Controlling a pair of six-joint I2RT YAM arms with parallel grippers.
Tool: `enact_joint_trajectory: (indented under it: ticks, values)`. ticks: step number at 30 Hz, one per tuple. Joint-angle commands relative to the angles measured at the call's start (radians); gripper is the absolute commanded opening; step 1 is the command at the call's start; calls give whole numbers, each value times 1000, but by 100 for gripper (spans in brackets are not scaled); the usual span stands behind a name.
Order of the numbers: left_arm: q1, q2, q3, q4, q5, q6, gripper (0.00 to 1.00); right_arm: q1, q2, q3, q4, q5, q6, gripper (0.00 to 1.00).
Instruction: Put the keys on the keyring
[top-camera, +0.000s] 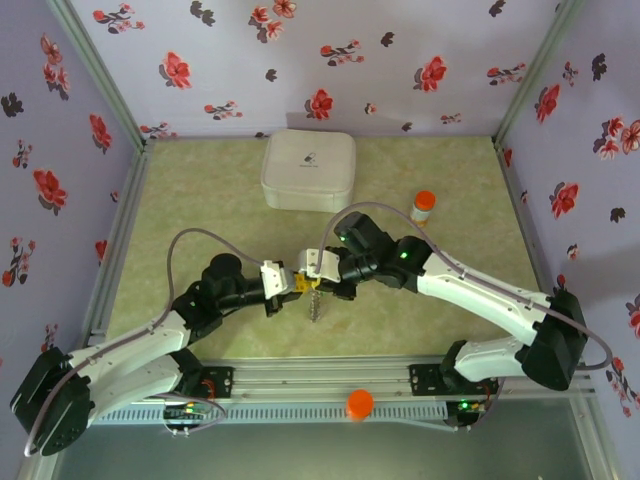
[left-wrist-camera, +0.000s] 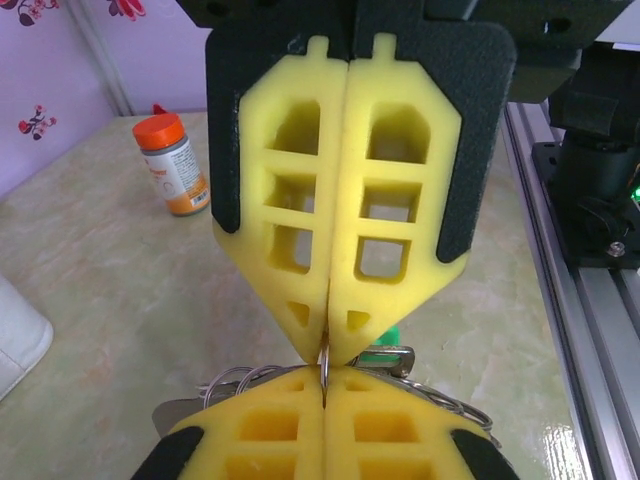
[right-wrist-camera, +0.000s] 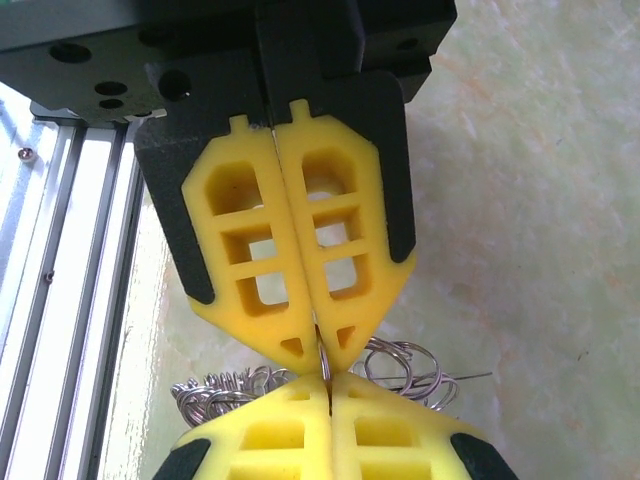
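- Step in hand, as I judged it, was the threading itself. My left gripper (left-wrist-camera: 325, 392) and right gripper (right-wrist-camera: 329, 390) met tip to tip over the table (top-camera: 200, 200).
- Both were nearly closed, with the pads stopped by the thin metal between them. Each pinched the same thin metal loop, which stood edge-on in the seam where the two sets of tips met. I took it for part of the keyring (right-wrist-camera: 402, 366).
- The rest of the keyring spilled out as tangled wire coils on both sides of the tips. In the top view a strand hung straight below them.
- One of the keys (left-wrist-camera: 390, 337), green head on silver metal, sat just behind my right gripper's tips, against or very near the coils. I couldn't tell whether it was on the ring or off it.
- Next move, my call: one gripper keeps the loop steady while the other lets go, re-grips the key and feeds its hole onto the wire end. Alignment looked tight and the wire looked springy.
- Counts, largest to smallest:
  - two arms, two grippers
  - one white case (top-camera: 308, 170), well beyond both sets of tips
  - one orange-capped bottle (top-camera: 423, 207), off past my right gripper, well apart
  - one keyring bundle, its coils too overlapped to count
  - one key counted for certain, the green one; the coils could have hidden more
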Motion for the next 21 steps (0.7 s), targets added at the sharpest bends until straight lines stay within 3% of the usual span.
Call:
enact_joint_trajectory:
  ticks: [1,3,7,11,21]
  values:
    - [-1,-10,27,-1,11,19,0,-26,-51,-25,45,-105,54,15]
    - [-2,-10,14,45,16,0,0,-56,-83,-67,96,-159,81,25]
    - [-2,9,-28,187,34,-66,0,-97,-114,-136,173,-217,115,30]
    - [-2,42,-53,299,39,-109,0,-111,-112,-170,212,-212,130,31]
    - [-1,65,-92,365,46,-137,0,-116,-109,-204,263,-169,135,28]
